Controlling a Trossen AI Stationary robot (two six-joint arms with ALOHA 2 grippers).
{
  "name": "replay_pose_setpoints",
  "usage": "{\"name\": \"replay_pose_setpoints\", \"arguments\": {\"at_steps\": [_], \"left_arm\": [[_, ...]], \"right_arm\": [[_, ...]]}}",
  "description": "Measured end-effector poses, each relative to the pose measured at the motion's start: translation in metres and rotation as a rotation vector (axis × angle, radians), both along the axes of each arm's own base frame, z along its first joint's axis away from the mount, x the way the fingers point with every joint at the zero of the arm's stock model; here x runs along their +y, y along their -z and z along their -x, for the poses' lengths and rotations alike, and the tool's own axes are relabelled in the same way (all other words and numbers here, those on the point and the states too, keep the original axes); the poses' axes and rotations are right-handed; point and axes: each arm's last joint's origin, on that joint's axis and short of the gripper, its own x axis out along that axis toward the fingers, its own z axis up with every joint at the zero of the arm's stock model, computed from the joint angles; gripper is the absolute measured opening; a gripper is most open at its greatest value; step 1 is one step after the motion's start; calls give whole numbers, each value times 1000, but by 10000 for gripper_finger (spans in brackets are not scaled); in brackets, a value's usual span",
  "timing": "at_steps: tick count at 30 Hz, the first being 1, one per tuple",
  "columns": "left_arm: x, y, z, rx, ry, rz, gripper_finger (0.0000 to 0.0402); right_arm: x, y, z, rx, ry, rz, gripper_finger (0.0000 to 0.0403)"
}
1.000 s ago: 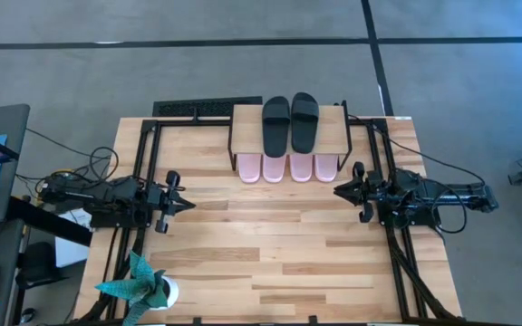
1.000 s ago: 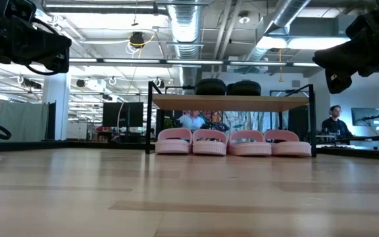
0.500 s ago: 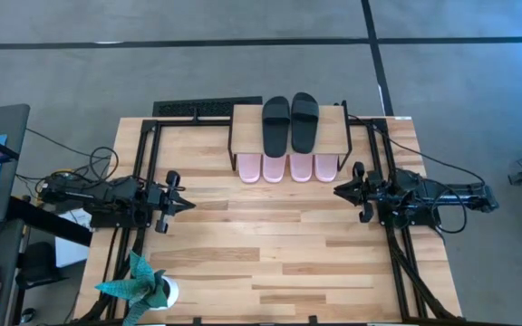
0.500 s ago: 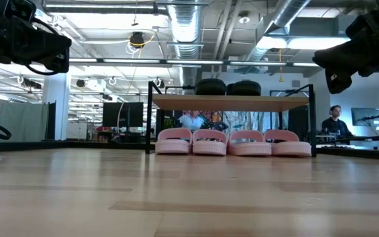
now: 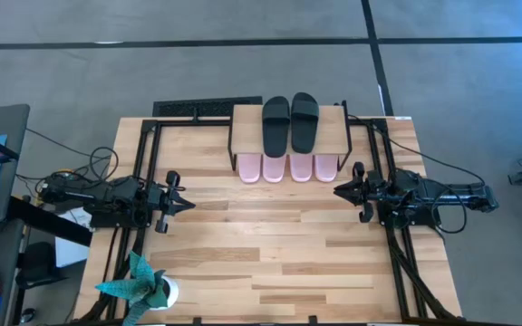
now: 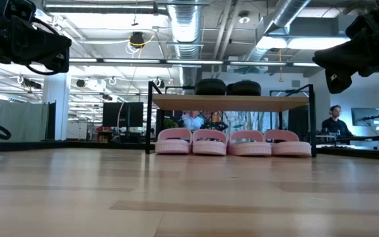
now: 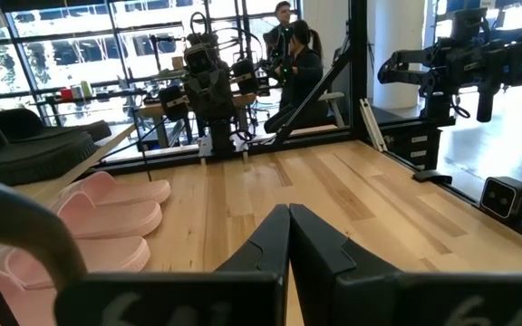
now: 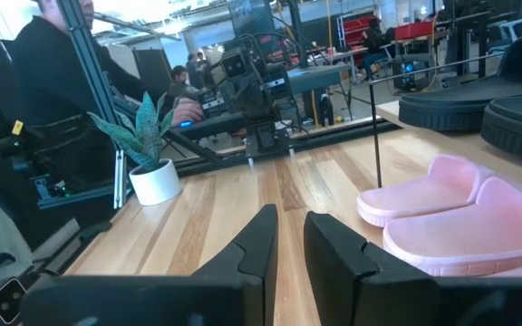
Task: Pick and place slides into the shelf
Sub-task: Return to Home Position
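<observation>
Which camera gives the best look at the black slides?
The high view: both black slides lie fully visible, side by side on the shelf. The low view shows only their dark edges above its top; each wrist view catches them partly, at the frame's edge.

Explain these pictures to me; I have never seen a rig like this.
This is a two-armed robot at a wooden table. One picture looks straight down, one looks level across the tabletop, and two come from cameras on the arms' wrists. The left end effector, shut, and the right end effector, a narrow gap between its fingers, sit at the table's sides, holding nothing. On the small shelf lies a black pair of slides; four pink slides stand in a row beneath it. A potted plant stands at a table corner.
</observation>
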Motion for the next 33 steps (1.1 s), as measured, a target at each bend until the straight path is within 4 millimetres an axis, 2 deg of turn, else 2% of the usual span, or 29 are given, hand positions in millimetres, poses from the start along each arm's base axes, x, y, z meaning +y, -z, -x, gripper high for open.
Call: {"name": "replay_pose_setpoints", "arguments": {"at_steps": [33], "left_arm": [[0, 0, 0, 2, 0, 10, 0]], "right_arm": [[0, 0, 0, 0, 0, 0, 48]]}}
